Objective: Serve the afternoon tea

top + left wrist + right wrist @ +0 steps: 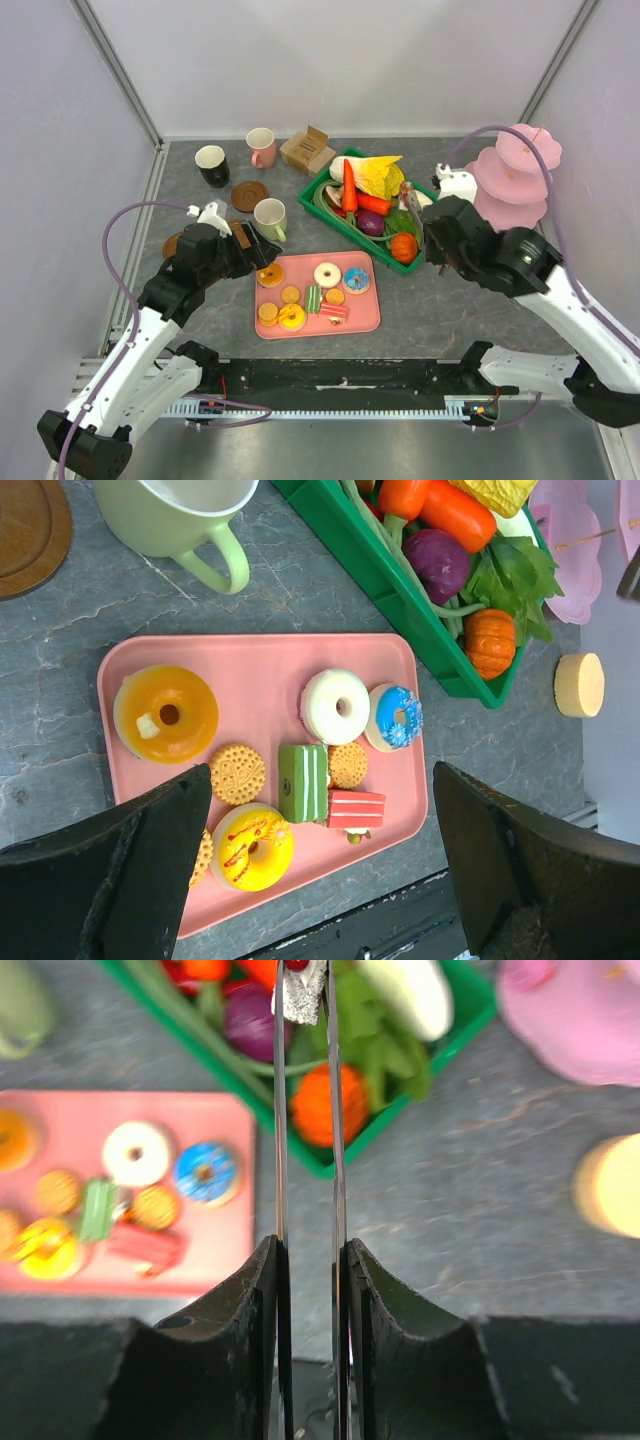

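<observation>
Left gripper (pixel 320 775) spread wide and empty above the sweets on the pink tray (pixel 260 680), which are packed so tight that dropping on the green cake slice (pixel 303 782) would likely shove the touching biscuit (pixel 348 764) or red slice (pixel 356 808); left arm elbow-bent, wrist facing down; right gripper (pixel 305 1000) pinched closed by the vegetable basket (pixel 465 1005).

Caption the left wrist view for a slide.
Open left gripper frames a pink tray of donuts, biscuits and cake slices, beside a pale-green mug and green crate.

Lab robot cell: white panels (pixel 330 60), aluminium posts (pixel 113 65).
</observation>
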You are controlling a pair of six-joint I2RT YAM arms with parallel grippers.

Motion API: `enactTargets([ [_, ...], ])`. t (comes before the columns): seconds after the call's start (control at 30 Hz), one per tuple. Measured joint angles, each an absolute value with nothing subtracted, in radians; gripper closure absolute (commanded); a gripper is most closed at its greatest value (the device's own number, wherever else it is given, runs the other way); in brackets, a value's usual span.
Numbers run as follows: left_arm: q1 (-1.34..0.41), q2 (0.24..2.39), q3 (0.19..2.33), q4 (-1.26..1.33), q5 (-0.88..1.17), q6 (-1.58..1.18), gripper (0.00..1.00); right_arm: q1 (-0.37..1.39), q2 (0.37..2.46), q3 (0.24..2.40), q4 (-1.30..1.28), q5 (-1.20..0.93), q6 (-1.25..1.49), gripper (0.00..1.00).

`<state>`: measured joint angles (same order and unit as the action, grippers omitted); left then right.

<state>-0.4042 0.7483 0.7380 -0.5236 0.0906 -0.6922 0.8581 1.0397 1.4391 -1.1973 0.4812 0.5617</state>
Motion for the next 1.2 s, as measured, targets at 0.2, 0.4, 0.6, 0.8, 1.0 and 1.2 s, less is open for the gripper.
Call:
enactTargets([
  [0.2,-0.404,0.748,0.738,-0.521,0.108,-0.692,0.03,0.827,1.241,1.433,-1.184,0.773,0.529,0.73],
  [0.4,-0.404,0.748,0.738,-0.521,0.111,-0.692,0.03,0.629,1.324,1.351,-1.150,0.888,0.449,0.71],
  [0.6,-0.404,0.748,0.733,-0.510,0.117,-0.692,0.03,0.492,1.325,1.277,-1.076,0.878,0.330,0.71],
  [0.8,-0.404,0.752,0.718,-0.491,0.121,-0.692,0.03,0.418,1.357,1.222,-0.996,0.829,0.231,0.71],
  [1.0,-0.404,0.753,0.713,-0.484,0.134,-0.692,0.03,0.335,1.415,1.206,-0.913,0.781,0.165,0.72],
  [1.2,-0.404,0.753,0.713,-0.472,0.134,-0.692,0.03,0.303,1.437,1.205,-0.876,0.727,0.140,0.73],
])
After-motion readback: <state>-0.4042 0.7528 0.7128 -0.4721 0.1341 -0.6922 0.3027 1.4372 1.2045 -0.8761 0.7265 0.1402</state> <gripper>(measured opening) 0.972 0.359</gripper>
